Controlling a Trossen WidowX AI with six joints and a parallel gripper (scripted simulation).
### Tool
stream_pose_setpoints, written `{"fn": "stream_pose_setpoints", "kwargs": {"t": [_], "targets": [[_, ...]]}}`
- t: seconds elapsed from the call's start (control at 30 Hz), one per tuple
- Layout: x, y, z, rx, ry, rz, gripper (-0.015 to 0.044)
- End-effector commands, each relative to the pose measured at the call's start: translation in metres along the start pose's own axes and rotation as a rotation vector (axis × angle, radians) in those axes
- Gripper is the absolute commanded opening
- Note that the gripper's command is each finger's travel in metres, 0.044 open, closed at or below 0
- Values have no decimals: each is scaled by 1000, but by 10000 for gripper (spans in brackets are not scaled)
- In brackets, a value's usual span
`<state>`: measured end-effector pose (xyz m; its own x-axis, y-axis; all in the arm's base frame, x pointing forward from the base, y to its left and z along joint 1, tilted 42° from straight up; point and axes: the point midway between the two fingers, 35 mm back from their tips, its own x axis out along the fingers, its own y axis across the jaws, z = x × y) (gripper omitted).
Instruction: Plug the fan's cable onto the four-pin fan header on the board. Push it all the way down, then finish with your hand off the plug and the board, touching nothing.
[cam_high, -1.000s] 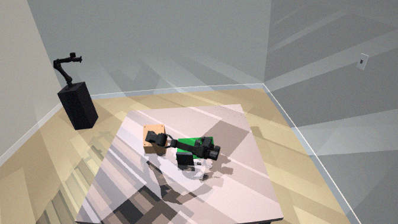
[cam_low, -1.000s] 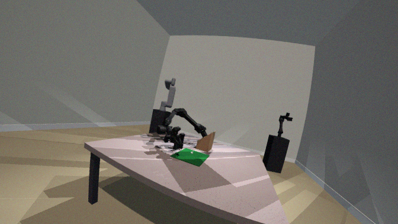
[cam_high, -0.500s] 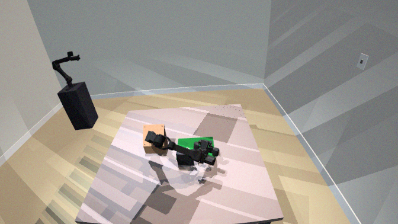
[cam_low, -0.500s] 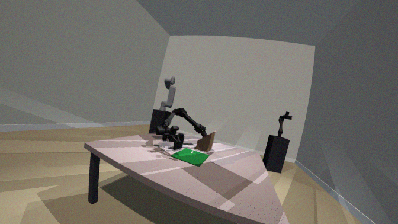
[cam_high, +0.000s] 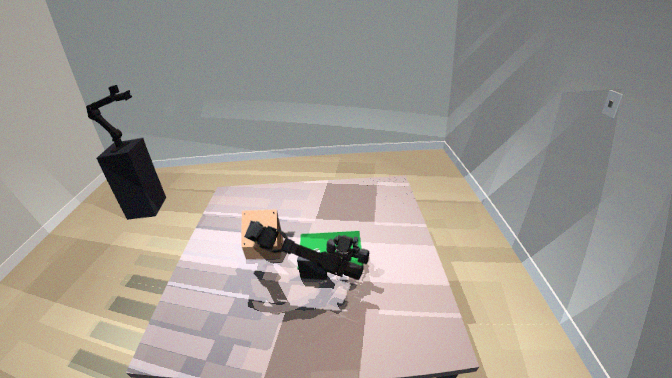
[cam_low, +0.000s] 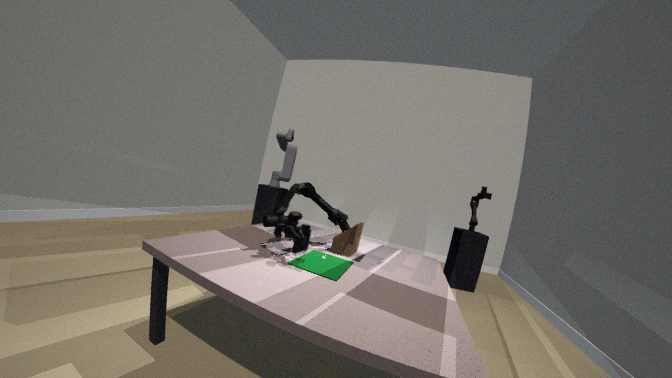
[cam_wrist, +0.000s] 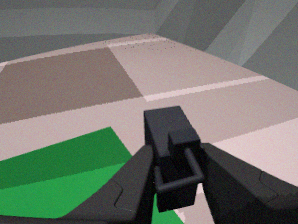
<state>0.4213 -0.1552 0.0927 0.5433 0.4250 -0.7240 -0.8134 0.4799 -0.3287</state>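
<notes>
The green board (cam_high: 311, 241) (cam_low: 327, 268) (cam_wrist: 75, 187) lies flat on the table. A small pale spot (cam_low: 324, 256), probably the fan header, shows on it in the exterior view; no header shows in the wrist view. My gripper (cam_wrist: 175, 153) is shut on the black plug (cam_wrist: 165, 125), which has a wire loop on its near side. The hand is tilted, and the plug appears over the board's edge in the wrist view, clear of the header. Its exact height is unclear. The black block, apparently the fan (cam_high: 312, 270) (cam_low: 302, 239), stands beside the board. The cable cannot be made out.
My arm's base is at the wooden block (cam_high: 260, 219) (cam_low: 346, 242), left of the board in the top view. The table (cam_high: 400, 300) (cam_low: 240, 275) carries everything. Another black arm stands on a dark pedestal (cam_high: 132, 182) (cam_low: 467, 260) away from the table.
</notes>
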Motion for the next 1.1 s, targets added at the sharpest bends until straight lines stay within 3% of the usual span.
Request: {"fn": "stream_pose_setpoints", "kwargs": {"t": [0.0, 1.07], "targets": [[-1, 0, 1, 4, 3, -1, 0], [-4, -1, -12, -5, 0, 0, 0]]}}
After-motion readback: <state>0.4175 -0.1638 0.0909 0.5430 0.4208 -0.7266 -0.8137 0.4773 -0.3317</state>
